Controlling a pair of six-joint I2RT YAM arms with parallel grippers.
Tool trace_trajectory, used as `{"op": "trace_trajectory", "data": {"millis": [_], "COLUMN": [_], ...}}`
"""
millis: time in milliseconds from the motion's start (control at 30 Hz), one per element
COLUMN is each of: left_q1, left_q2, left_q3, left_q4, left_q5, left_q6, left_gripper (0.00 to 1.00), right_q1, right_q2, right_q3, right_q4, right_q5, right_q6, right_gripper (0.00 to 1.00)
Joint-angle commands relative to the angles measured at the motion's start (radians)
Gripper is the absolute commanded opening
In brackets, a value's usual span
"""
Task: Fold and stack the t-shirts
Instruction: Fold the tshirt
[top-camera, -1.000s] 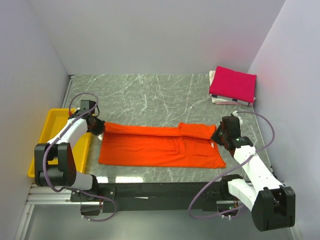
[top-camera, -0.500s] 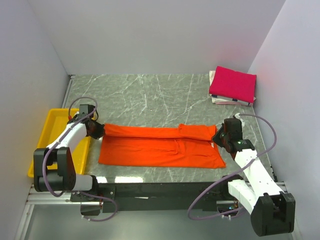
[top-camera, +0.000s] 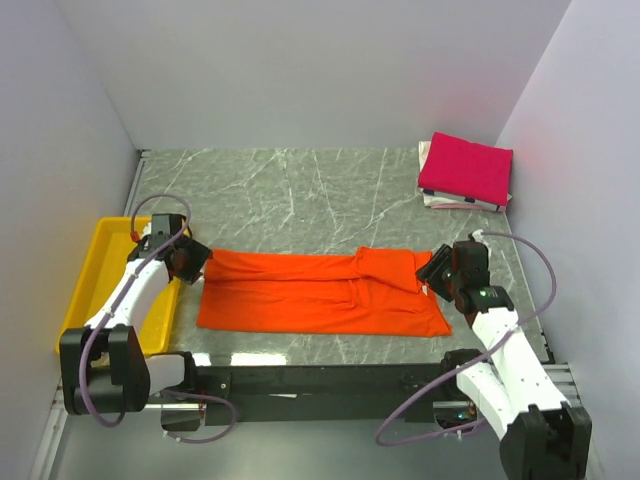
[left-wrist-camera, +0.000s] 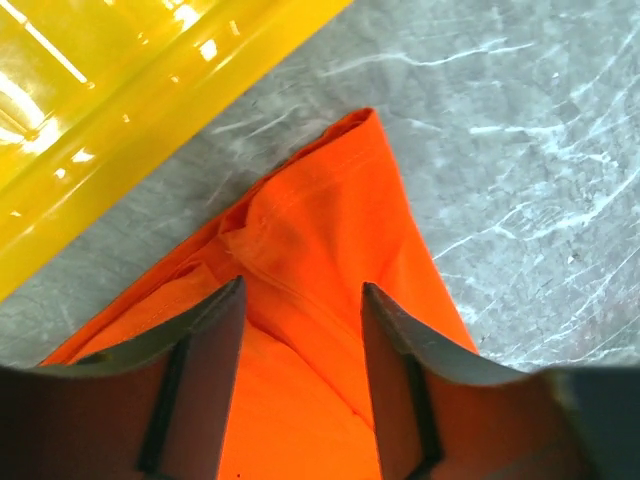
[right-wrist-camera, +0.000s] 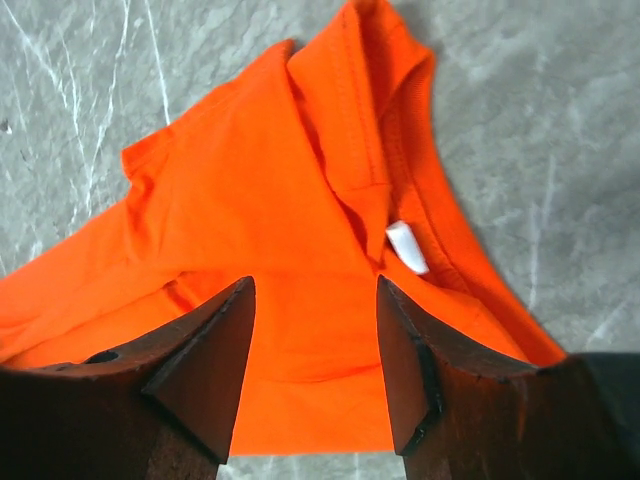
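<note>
Plainly, both pairs of jaws stand spread over the soft, creased orange t-shirt (top-camera: 320, 295) on veined grey marble (top-camera: 300, 190).

No writing, number or brand can be read anywhere. The only label is a small white tag (right-wrist-camera: 407, 247) sewn at the collar of the orange shirt (right-wrist-camera: 250, 230), and no print can be made out on it.
</note>
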Motion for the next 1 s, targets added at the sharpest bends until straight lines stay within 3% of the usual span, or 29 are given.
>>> {"op": "trace_trajectory", "data": {"millis": [0,133,300,567,667,967], "left_q1": [-0.021,-0.106,-0.312,-0.588,-0.645,-0.728], "left_q2": [0.005,0.093,0.244,0.574,0.697,0.955], "left_q3": [0.050,0.143,0.255,0.516,0.628,0.912], "left_q4": [0.038,0.049,0.134,0.308,0.345,0.323], "left_q5": [0.019,0.013,0.061,0.205,0.269,0.329], "left_q6": [0.036,0.048,0.065,0.166,0.197,0.256], "left_gripper": [0.53,0.44,0.37,0.43,0.47,0.49], "right_q1": [0.017,0.064,0.113,0.115,0.100,0.075], "right_q2": [0.090,0.232,0.403,0.518,0.545,0.538], "right_q3": [0.099,0.188,0.337,0.394,0.409,0.391], "right_q4": [0.049,0.081,0.075,0.081,0.083,0.097], "right_q5": [-0.034,-0.014,0.018,0.160,0.154,0.129], "right_q6": [-0.029,-0.040,-0.078,-0.070,-0.075,-0.078], "right_gripper": [0.58,0.56,0.53,0.50,0.50,0.49]}}
